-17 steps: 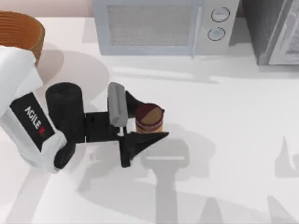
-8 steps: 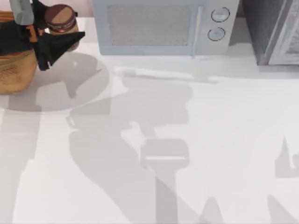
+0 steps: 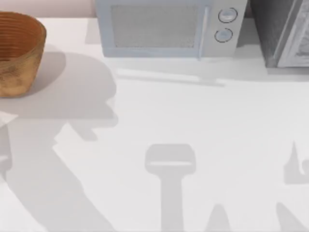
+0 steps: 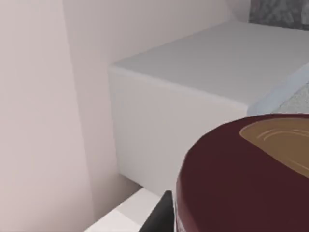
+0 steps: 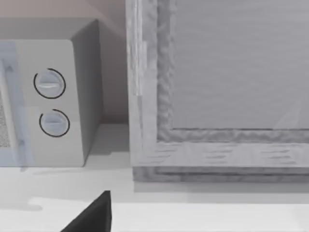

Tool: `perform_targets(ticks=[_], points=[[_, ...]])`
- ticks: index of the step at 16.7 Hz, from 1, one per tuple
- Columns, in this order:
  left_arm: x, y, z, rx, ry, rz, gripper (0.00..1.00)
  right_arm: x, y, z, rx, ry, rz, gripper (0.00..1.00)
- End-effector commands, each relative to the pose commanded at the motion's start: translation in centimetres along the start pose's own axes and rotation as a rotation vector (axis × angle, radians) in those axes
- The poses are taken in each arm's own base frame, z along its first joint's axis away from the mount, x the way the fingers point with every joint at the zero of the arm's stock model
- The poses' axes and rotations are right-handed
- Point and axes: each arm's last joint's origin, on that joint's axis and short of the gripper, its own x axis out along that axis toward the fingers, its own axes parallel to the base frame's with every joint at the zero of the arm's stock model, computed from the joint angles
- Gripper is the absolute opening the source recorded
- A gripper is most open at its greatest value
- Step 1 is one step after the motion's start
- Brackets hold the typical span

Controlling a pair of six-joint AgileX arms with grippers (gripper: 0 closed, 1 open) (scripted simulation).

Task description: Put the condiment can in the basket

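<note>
My left gripper is clamped on the condiment can [image 4: 251, 179], held high beside the microwave [image 4: 193, 96] so it clears the wicker basket [image 3: 19, 53] at the surface's far-left corner.

Cut-offs and partial sights — top and both wrist views.

Basket [image 3: 19, 53] clipped by the top view's left edge; its inside is partly in sight. Condiment can [image 4: 246, 179] runs off the left wrist view's edge — lid alone seen, label hidden. One dark finger [image 4: 157, 217] of the left claw barely shows beside it; its grip cannot be judged. A dark finger [image 5: 91, 215] of the right claw pokes in, cropped.
</note>
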Motion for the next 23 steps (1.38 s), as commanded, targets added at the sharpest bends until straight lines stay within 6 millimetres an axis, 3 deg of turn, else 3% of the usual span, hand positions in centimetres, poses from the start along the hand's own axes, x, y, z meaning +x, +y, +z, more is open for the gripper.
perform_targets(ticks=[3,9,17,22,23], points=[[-2.7,0.6,0.5,-0.033,0.009,0.055,0.0,0.0,0.0,0.0,0.0,0.0,0.0,1.0],[-2.6,0.7,0.2,-0.04,0.011,0.057,0.0,0.0,0.0,0.0,0.0,0.0,0.0,1.0],[2.7,1.0,-1.6,-0.028,0.009,0.061,0.0,0.0,0.0,0.0,0.0,0.0,0.0,1.0],[3.2,0.9,-1.8,-0.035,0.009,0.058,0.0,0.0,0.0,0.0,0.0,0.0,0.0,1.0],[3.2,0.9,-1.8,-0.035,0.009,0.058,0.08,0.0,0.0,0.0,0.0,0.0,0.0,1.0]])
